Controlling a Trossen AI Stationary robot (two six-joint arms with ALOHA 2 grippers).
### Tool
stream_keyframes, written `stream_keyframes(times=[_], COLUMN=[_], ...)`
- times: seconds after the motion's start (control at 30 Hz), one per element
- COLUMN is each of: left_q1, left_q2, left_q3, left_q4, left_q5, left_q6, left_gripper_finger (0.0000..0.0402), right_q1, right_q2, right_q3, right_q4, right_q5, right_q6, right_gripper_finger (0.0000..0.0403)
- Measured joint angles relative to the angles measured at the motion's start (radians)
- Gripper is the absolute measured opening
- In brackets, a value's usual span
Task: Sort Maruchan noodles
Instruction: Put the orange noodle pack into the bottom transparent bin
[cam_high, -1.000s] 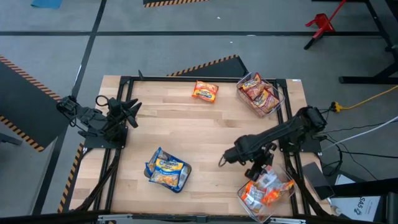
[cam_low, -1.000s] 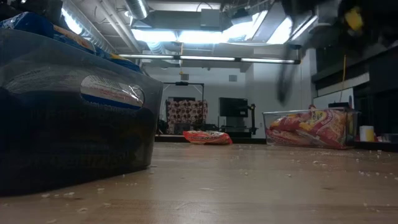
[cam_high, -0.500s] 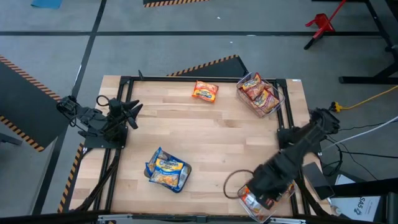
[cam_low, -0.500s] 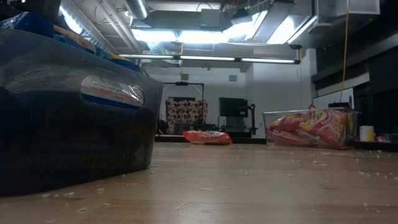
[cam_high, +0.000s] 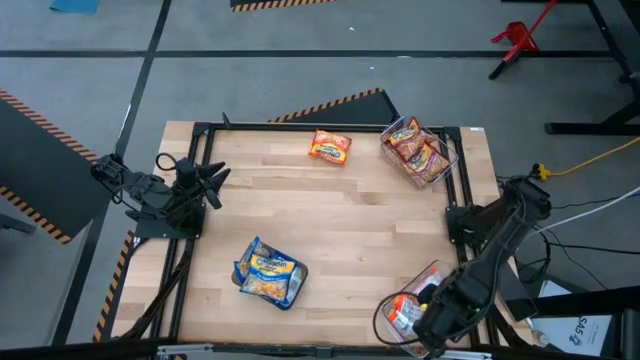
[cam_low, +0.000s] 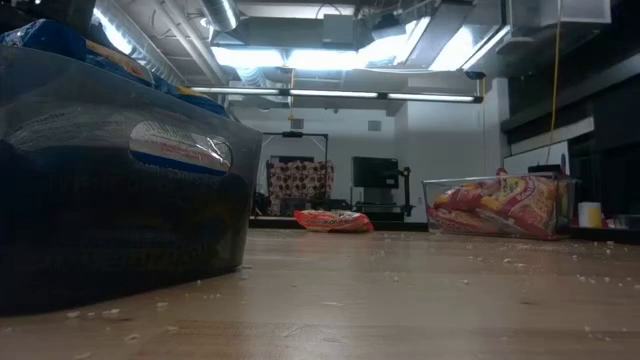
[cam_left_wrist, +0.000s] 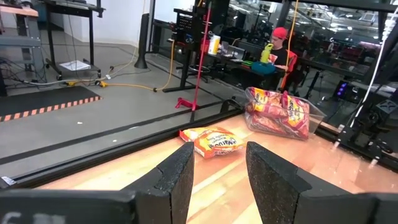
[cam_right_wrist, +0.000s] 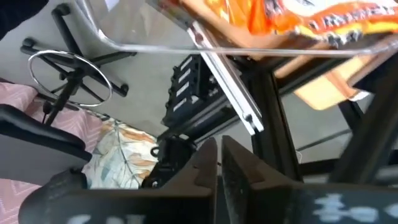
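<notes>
A single orange-red noodle packet (cam_high: 330, 146) lies flat near the table's far edge, also seen in the left wrist view (cam_left_wrist: 211, 140) and the low view (cam_low: 335, 221). Dark red packets fill a clear bin (cam_high: 418, 152) at the far right corner. Blue-yellow packets sit in a bin (cam_high: 268, 272) near the front. Orange packets lie in a clear bin (cam_high: 405, 308) at the near right corner. My right gripper (cam_high: 432, 322) hangs shut over that bin's near side, its wrist view (cam_right_wrist: 217, 155) looking past the table's edge. My left gripper (cam_high: 207, 180) waits open at the table's left edge.
Black frame rails run around the wooden table (cam_high: 340, 220). The blue packets' bin (cam_low: 120, 170) fills the low view's left side. An office chair base (cam_right_wrist: 68, 68) stands on the floor below the near right corner. A person with a red cap (cam_left_wrist: 281, 37) sits far behind.
My right arm has swung from the table's middle right toward the near edge and now reaches over the orange packets' bin at the near right corner. Its gripper has left the low view.
</notes>
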Motion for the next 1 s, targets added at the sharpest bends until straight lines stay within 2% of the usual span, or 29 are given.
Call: stream_keyframes(times=[0.23, 0.63, 1.0], left_q1=[0.0, 0.0, 0.0], left_q2=[0.0, 0.0, 0.0], left_q3=[0.0, 0.0, 0.0], left_q4=[0.0, 0.0, -0.003], left_q5=[0.0, 0.0, 0.0], left_q6=[0.001, 0.002, 0.003], left_gripper_finger=[0.014, 0.014, 0.014], right_q1=[-0.002, -0.002, -0.157], right_q2=[0.0, 0.0, 0.0], right_q3=[-0.113, -0.307, -0.444], right_q4=[0.08, 0.103, 0.095], right_q5=[0.007, -0.035, 0.013], right_q6=[0.002, -0.072, -0.29], right_gripper_finger=[0.0006, 0.0002, 0.0003])
